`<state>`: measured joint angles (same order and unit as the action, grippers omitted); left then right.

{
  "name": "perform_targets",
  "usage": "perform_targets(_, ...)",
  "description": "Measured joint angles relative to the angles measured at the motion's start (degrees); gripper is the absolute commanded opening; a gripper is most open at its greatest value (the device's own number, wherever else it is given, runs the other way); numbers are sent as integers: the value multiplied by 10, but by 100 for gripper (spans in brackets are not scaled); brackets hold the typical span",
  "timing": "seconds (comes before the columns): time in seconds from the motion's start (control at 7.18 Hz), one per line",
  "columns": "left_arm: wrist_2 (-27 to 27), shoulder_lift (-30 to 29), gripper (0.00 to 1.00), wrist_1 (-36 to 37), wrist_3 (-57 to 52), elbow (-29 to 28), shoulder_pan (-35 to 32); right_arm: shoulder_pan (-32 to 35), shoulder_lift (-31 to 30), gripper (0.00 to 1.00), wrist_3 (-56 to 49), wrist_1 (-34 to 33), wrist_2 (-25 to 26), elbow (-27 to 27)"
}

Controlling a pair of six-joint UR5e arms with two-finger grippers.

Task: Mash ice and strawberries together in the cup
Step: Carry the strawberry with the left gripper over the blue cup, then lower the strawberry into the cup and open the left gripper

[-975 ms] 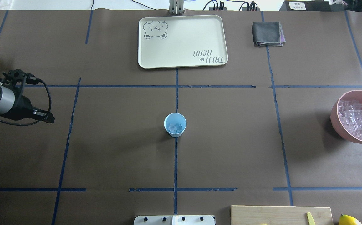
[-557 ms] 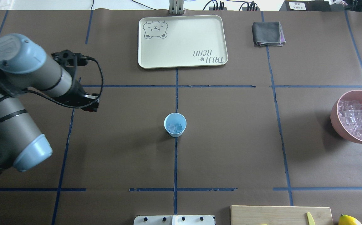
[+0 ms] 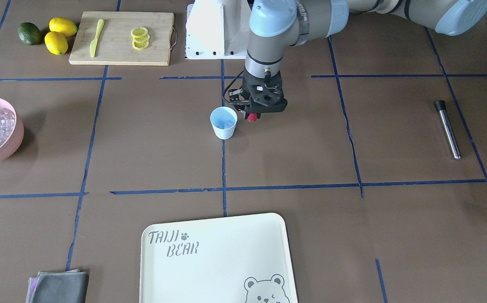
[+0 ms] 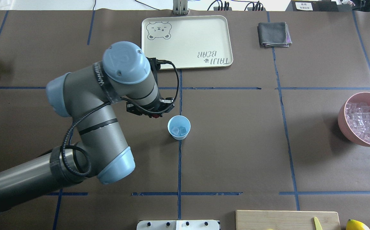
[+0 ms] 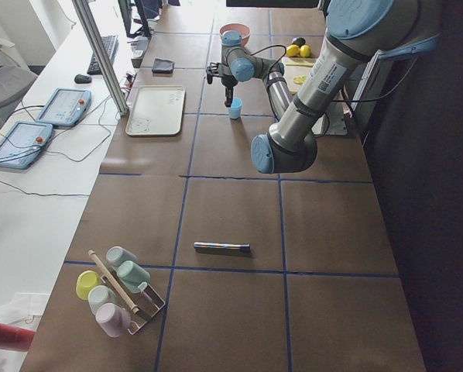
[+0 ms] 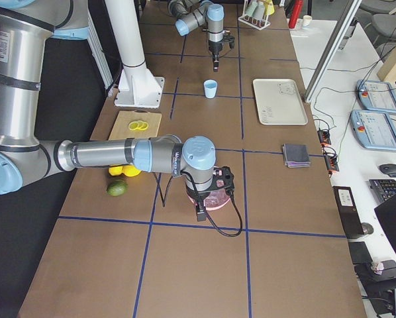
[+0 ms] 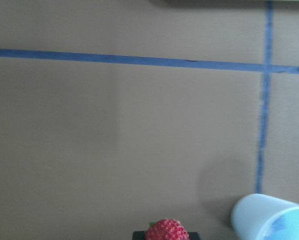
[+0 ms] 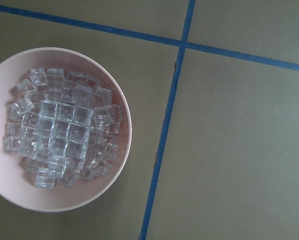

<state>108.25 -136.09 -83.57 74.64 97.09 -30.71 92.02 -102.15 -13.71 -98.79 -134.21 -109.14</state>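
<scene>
Robotics lab, tape-gridded table (image 4: 236, 153), teach pendants (image 5: 61, 107), keyboard (image 5: 108, 53)

Bright, even overhead light falls on the brown paper-covered table (image 4: 236, 153), leaving only soft shadows: a dark patch beside the large pink bowl (image 4: 342, 123) toward the table's middle, and a fainter one by the small light-blue tapered cup (image 4: 179, 137). The left wrist view is hazy and low in contrast, the cup's rim blurred, the small red strawberry (image 7: 166, 231) sharper. The right wrist view is crisp, its clear ice cubes (image 8: 64, 130) glinting.
</scene>
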Motion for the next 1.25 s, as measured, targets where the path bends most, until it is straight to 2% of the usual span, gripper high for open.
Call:
perform_targets(0.14,-13,-18,8,-1,13,-13,16,0,0,99,0,0,0,0)
perform_targets(0.28,-18,-26,29,-2,20,-19,26,0,-1,99,0,0,0,0)
perform_targets(0.42,-20,-29,81,-9,26,-21,34,0,-1,99,0,0,0,1)
perform_targets(0.56,-21,-29,100,-25,34,-21,37,0,-1,99,0,0,0,1)
perform_targets(0.84,-22,-27,100,-54,53,-21,37,0,-1,99,-1,0,0,1)
perform_targets(1.25,-21,-20,100,-52,53,-16,28,0,-1,99,-1,0,0,1)
